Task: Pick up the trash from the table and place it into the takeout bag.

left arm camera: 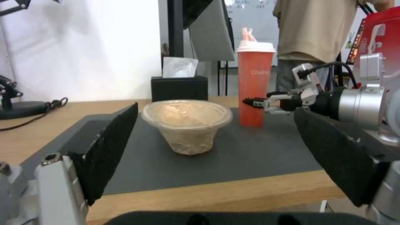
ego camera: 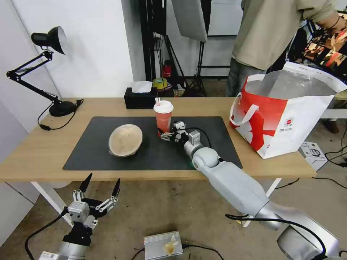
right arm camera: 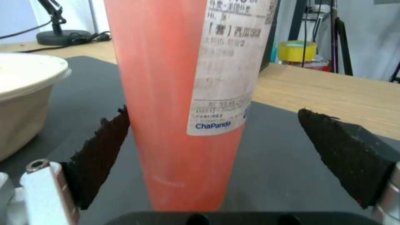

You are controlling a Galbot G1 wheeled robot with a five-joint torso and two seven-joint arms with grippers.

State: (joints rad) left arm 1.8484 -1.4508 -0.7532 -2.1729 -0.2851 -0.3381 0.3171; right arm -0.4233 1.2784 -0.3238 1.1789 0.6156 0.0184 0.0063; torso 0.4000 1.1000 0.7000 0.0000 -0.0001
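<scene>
From the head view, the right hand (ego camera: 163, 136) reaches over the dark mat (ego camera: 90, 151) on the counter (ego camera: 36, 151) to the base of the red cup (ego camera: 163, 117), which stands upright near the mat's middle. The beige bowl (ego camera: 125, 140) sits on the mat to the cup's left. The takeout bag (ego camera: 289, 119) stands open at the counter's right end. The left hand (ego camera: 97, 193) hangs below the counter's front edge, spread wide.

In the left wrist view, its fingers (left arm camera: 106, 150) frame the bowl (left arm camera: 187, 123) and cup (left arm camera: 255, 84).

In the right wrist view, the cup (right arm camera: 175, 103) stands between wide-spread fingers (right arm camera: 102, 150), one pad just beside it.
</scene>
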